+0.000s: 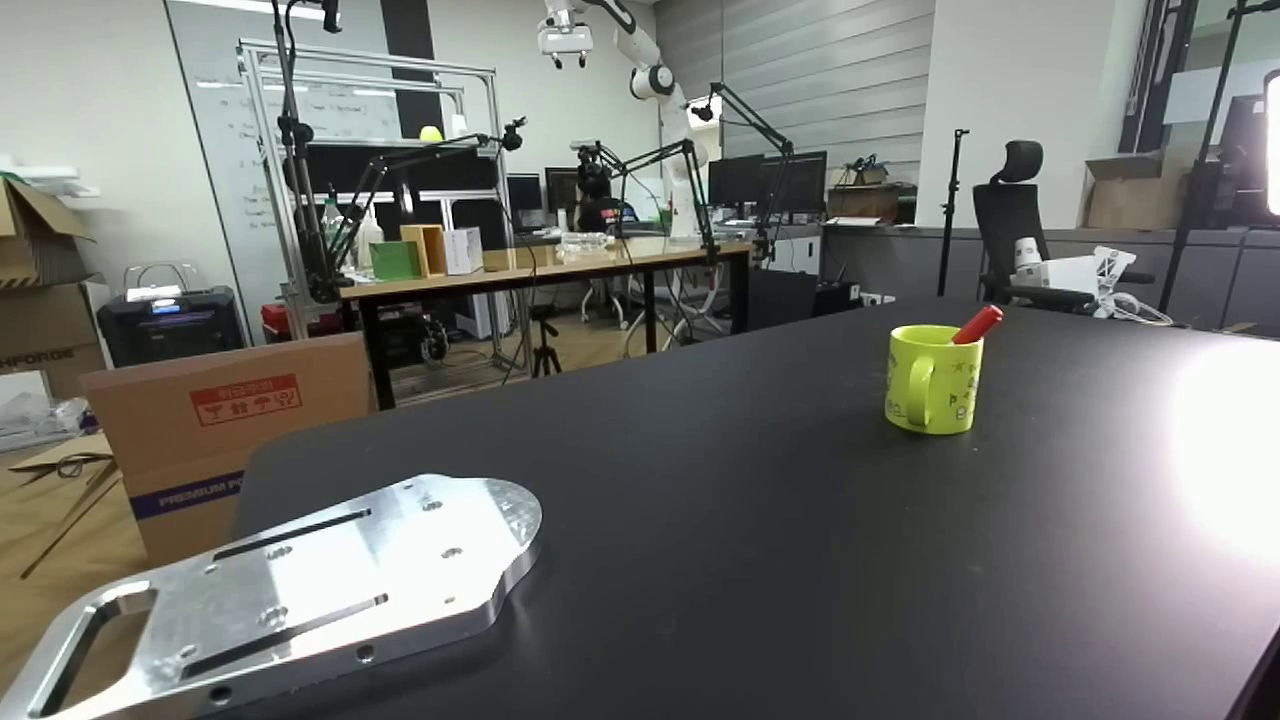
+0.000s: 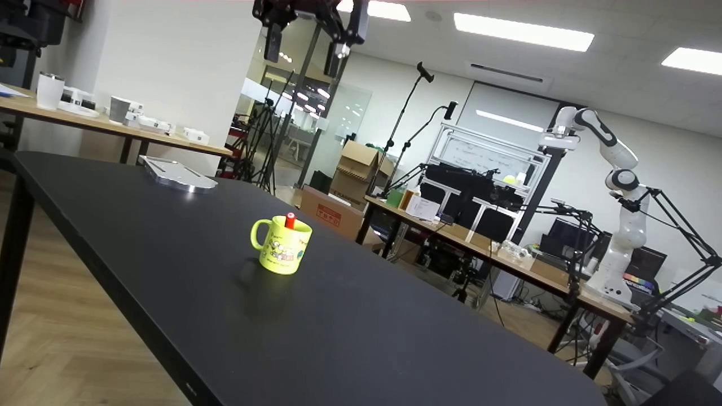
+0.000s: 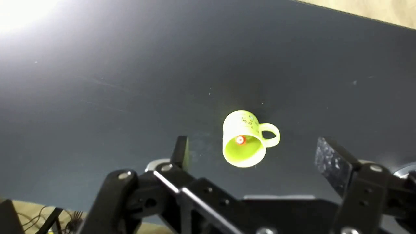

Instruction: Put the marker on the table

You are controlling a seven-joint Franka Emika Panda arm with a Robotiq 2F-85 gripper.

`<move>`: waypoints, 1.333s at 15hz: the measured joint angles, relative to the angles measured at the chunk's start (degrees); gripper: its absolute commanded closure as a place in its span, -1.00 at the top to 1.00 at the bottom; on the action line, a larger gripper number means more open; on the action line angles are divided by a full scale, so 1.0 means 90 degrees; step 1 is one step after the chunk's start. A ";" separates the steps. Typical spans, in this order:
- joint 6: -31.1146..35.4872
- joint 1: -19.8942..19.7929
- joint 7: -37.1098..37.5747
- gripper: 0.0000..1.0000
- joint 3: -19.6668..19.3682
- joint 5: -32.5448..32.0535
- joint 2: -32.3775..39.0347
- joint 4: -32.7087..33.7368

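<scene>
The marker stands leaning inside the yellow-green cup, its red end above the rim in both exterior views (image 1: 977,325) (image 2: 290,220). In the wrist view the marker (image 3: 240,139) shows end-on inside the cup's mouth; its lower part is hidden by the cup. The cup (image 1: 925,395) stands upright on the black table (image 1: 700,520), which also shows in an exterior view (image 2: 350,338) and the wrist view (image 3: 146,97). My gripper (image 2: 304,52) is open and empty, high above the table. In the wrist view the cup (image 3: 242,125) appears between the spread fingers (image 3: 252,143), well below them.
A silver metal plate (image 1: 350,570) lies at one end of the table, also seen in an exterior view (image 2: 179,175). The cup's handle (image 3: 271,135) sticks out to one side. A wooden workbench (image 1: 560,265) with a white arm (image 1: 655,80) stands beyond the table.
</scene>
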 measured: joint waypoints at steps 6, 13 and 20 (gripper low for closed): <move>-0.1548 0.0006 -0.0234 1.00 -0.0009 0.0648 0.2344 0.1973; -0.1843 0.0005 -0.0326 1.00 0.0019 0.0842 0.3258 0.2766; -0.1980 -0.0365 -0.0353 1.00 0.0249 0.1291 0.4261 0.3861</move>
